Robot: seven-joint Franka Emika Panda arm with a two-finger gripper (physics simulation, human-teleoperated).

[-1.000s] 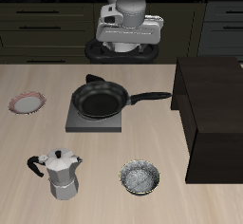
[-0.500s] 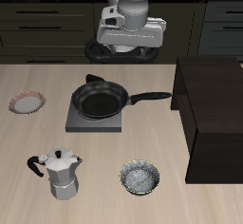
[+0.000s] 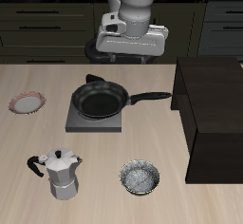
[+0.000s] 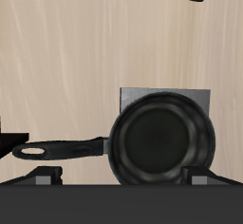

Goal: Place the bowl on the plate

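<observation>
The gripper point(image 3: 130, 51) hangs high at the table's back, above the pan point(image 3: 101, 99); whether its fingers are spread I cannot tell. The bowl point(image 3: 140, 178) sits well apart, near the front edge, about six o'clock from it. The plate point(image 3: 28, 102) lies off at eight o'clock.

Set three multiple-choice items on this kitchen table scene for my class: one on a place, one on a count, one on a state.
1. Where does the pan sit?
A. on the grey board
B. on the plate
C. inside the bowl

2. How many moka pots stand on the table?
A. none
B. one
C. three

3. What does the bowl hold?
A. the plate
B. the moka pot
C. nothing

Answers:
1 A: the board's corners show under the pan.
2 B: a single pot stands near the front edge.
3 C: its speckled inside is bare, and it rests on the table apart from the plate.
</observation>
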